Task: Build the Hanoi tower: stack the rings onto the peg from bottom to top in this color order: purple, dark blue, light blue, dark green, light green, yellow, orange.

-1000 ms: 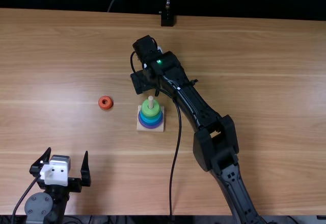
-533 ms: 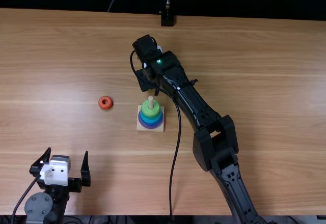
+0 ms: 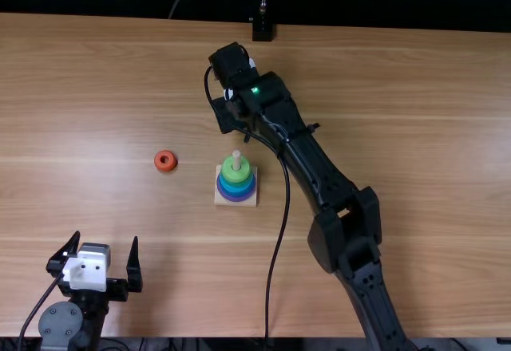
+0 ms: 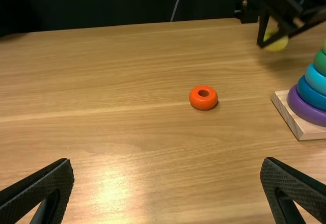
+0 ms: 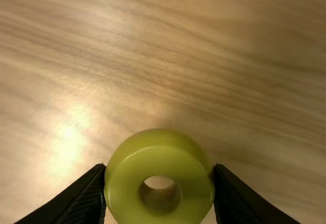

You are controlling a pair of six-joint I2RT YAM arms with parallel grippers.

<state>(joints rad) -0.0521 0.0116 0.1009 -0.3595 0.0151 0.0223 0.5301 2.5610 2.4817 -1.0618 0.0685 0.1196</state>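
The tower [image 3: 237, 186] stands on the counter [image 3: 415, 231], with light green on top and its peg [image 3: 236, 159] poking up. The right claw [image 5: 159, 168] is near twelve o'clock from it, squeezing the yellow ring [image 5: 163, 155] by its sides. Yellow looks like the next ring to go on. If the hole and peg don't line up, the ring could bump the peg, tip or slip out. The right arm's loose cable [image 3: 283, 207], near three o'clock, might catch the tower. The far edge [image 3: 160, 21] is at twelve o'clock, well apart from the tower. The orange ring [image 3: 165, 160] lies near ten o'clock; the left claw [image 4: 168, 163], spread wide near eight, has room to reach it.
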